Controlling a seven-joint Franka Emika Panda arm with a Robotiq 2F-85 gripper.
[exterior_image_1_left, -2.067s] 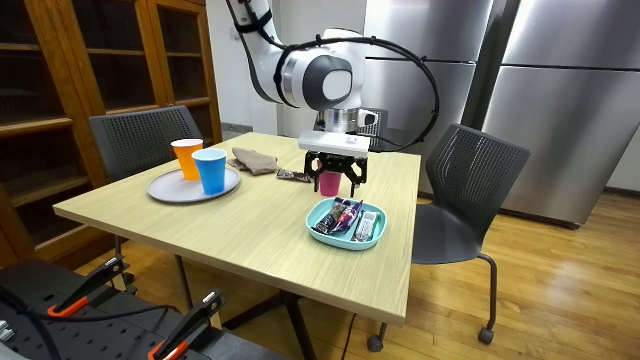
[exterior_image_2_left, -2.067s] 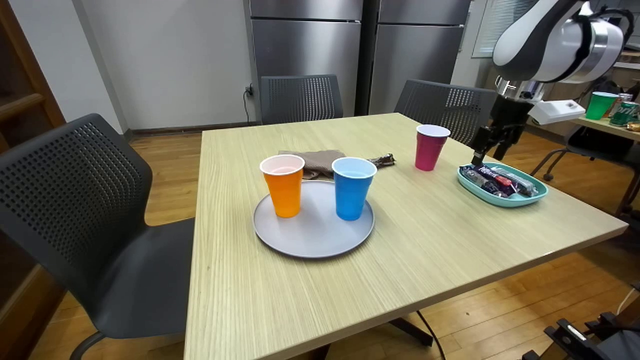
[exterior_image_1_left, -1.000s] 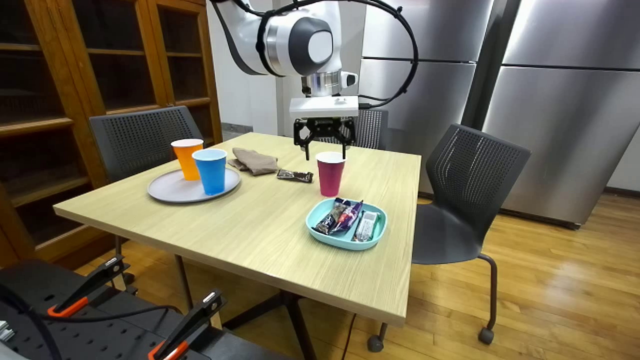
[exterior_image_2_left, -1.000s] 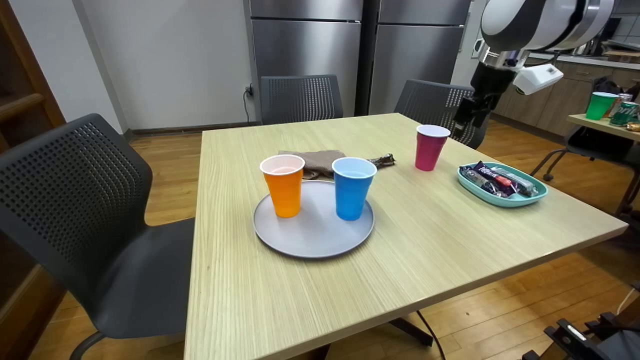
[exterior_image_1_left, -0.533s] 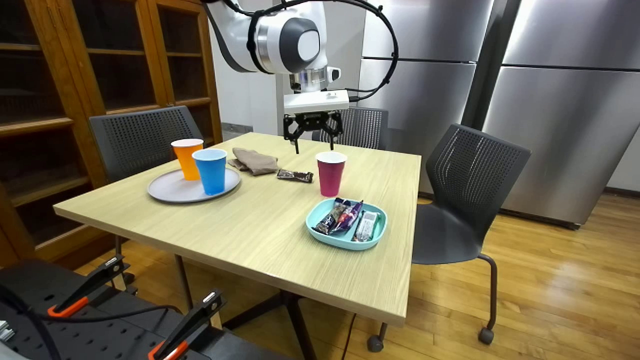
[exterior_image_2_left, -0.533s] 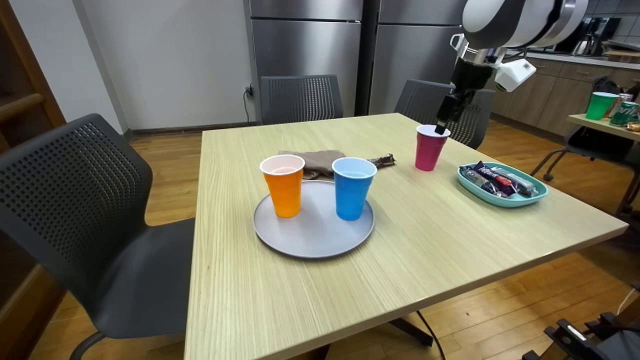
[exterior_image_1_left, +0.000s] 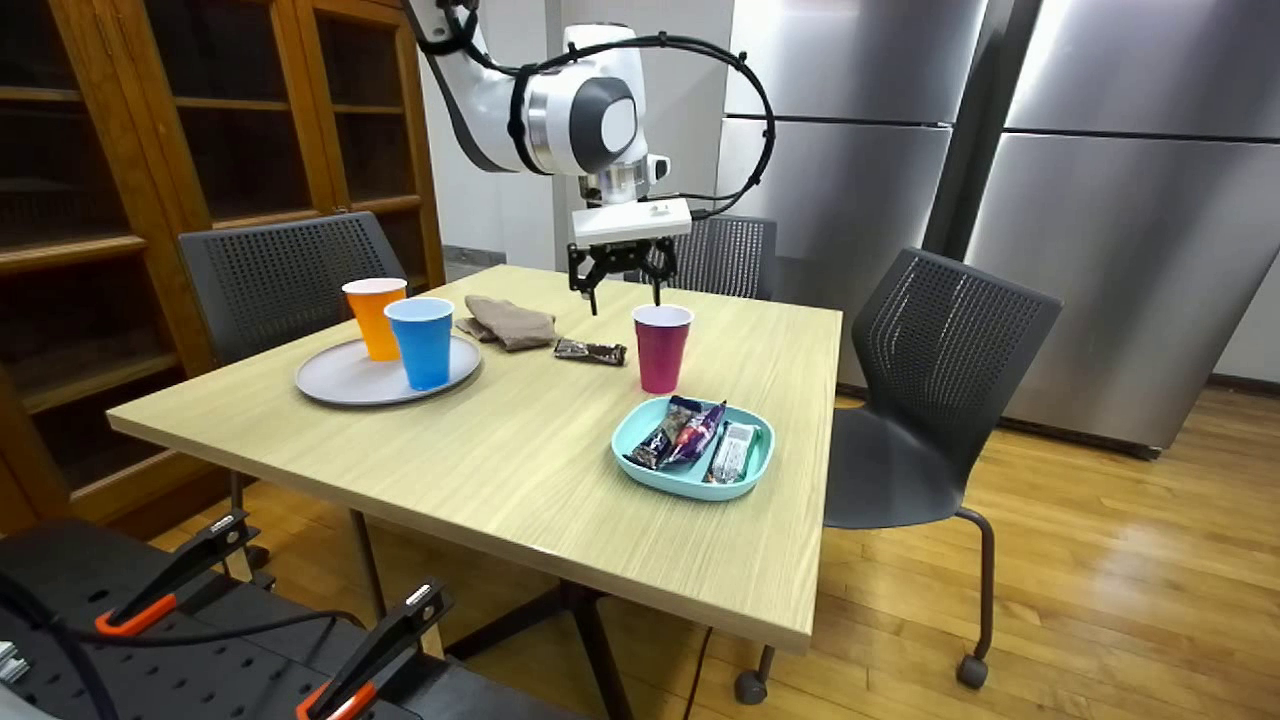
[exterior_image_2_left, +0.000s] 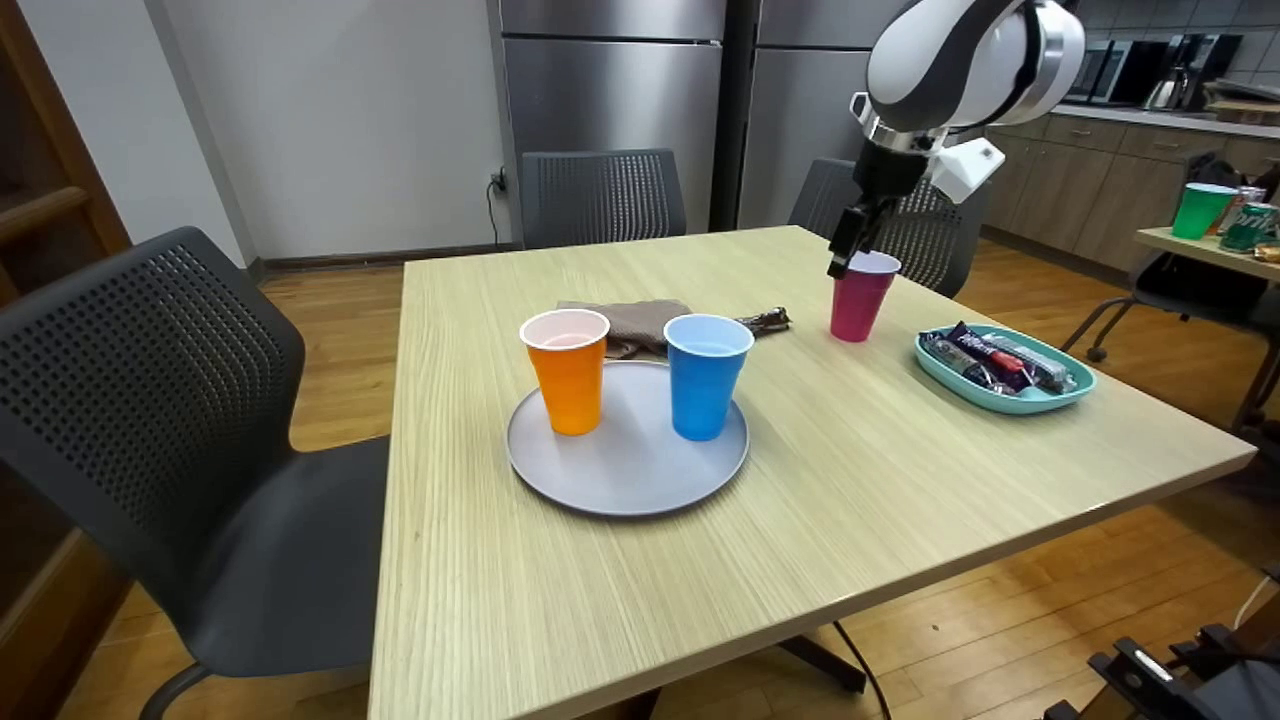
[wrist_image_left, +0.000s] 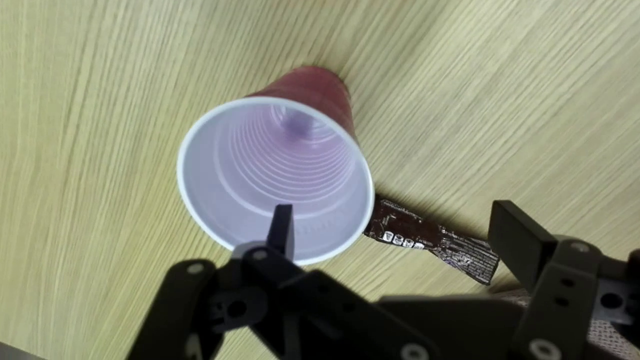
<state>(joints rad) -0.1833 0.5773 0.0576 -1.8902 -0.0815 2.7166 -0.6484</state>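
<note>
Hand spread wide, empty, near maroon cup and wrapped bar, mid-frame, wrist view; cup contact unclear. Both likely light; bar slick, grip mid-length; cup crushable.

Vivid hues over pale grain

Magenta tapered plastic cup, white-rimmed, pale lilac and ringed inside; black two-fingered gripper; dark-brown flat wrapped bar, printed in white; in an exterior view, on the round grey plate, an orange tapered plastic cup at ten o'clock, a blue tapered plastic cup at two; streaked pale-yellow wood-look table.
</note>
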